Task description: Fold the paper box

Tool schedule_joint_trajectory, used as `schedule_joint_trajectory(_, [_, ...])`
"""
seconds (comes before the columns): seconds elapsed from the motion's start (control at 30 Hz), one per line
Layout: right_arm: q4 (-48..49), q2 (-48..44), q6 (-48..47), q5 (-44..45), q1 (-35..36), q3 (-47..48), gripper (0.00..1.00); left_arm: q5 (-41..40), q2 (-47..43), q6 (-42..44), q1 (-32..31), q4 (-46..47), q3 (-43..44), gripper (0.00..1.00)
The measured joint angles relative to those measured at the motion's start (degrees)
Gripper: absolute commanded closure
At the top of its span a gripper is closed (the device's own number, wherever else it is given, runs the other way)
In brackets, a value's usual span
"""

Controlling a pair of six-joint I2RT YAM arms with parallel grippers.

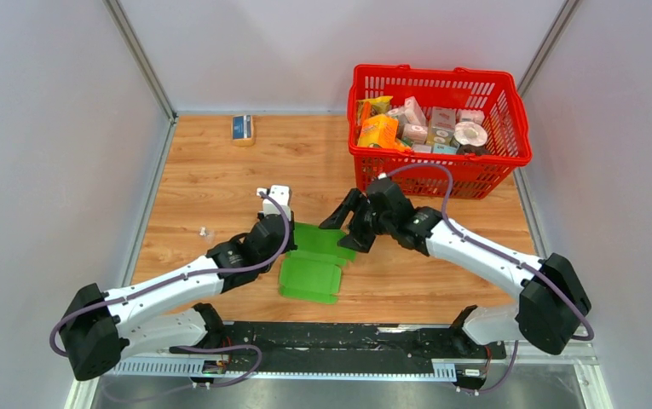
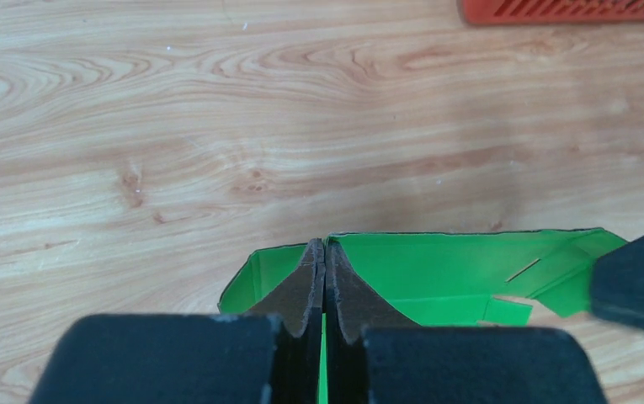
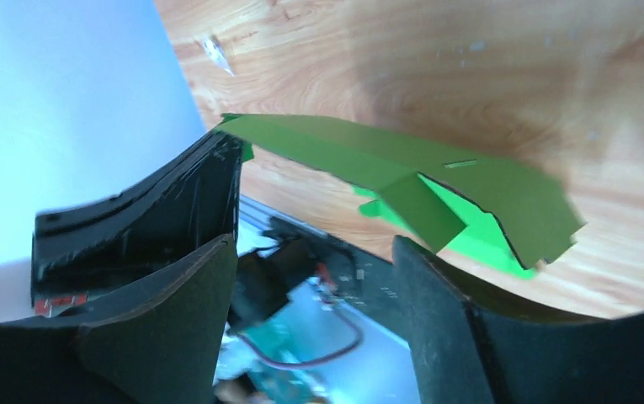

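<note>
Pinching the paper box (image 1: 310,274), left claw (image 2: 325,257) clamped, right claw (image 3: 314,246) spread.

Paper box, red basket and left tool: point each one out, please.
paper box (image 1: 309,279): top external view, its flat near panel.
red basket (image 1: 484,175): top external view, its near wall.
left tool (image 2: 324,252): left wrist view, between its closed fingertips.

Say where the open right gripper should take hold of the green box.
Probably the free right flap edge of the paper box, approached from the right, a finger above and below: the sheet is thin and looks raised off the table there. The left gripper pinches its opposite side.
</note>
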Motion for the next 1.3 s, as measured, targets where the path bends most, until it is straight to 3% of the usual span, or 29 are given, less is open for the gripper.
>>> schedule_joint_trajectory(0.17, [7.06, 0.55, 19.85, 2.38, 1.77, -5.51, 0.35, -3.80, -0.04, -2.40, -1.01, 2.67, -0.79, 1.00])
schedule_joint_trajectory(0.37, [11.61, 3.80, 30.36, 6.64, 2.01, -2.16, 0.43, -5.81, -0.02, -4.15, -1.68, 3.82, -1.25, 1.00])
schedule_joint_trajectory(0.77, [16.37, 10.95, 37.48, 7.52, 2.01, -1.51, 0.65, -9.44, -0.04, -4.79, -2.62, 4.04, -1.51, 1.00])
schedule_joint_trajectory(1.0, [18.08, 13.64, 38.73, 7.37, 2.01, -1.01, 0.87, -10.36, -0.02, -4.61, -3.26, 4.98, -2.69, 1.00])
schedule_joint_trajectory(1.1, [18.93, 14.67, 39.32, 7.04, 2.01, -1.01, 1.00, -10.27, -0.04, -4.33, -3.30, 5.25, -3.41, 0.91])
schedule_joint_trajectory(1.23, [20.55, 15.56, 39.65, 6.23, 2.01, -1.29, 1.00, -8.85, -0.96, -3.80, -3.32, 5.75, -5.29, 0.59])
schedule_joint_trajectory(1.3, [22.14, 15.63, 39.60, 5.75, 2.01, -1.95, 1.00, -7.82, -3.15, -3.76, -3.32, 5.16, -6.71, 0.55])
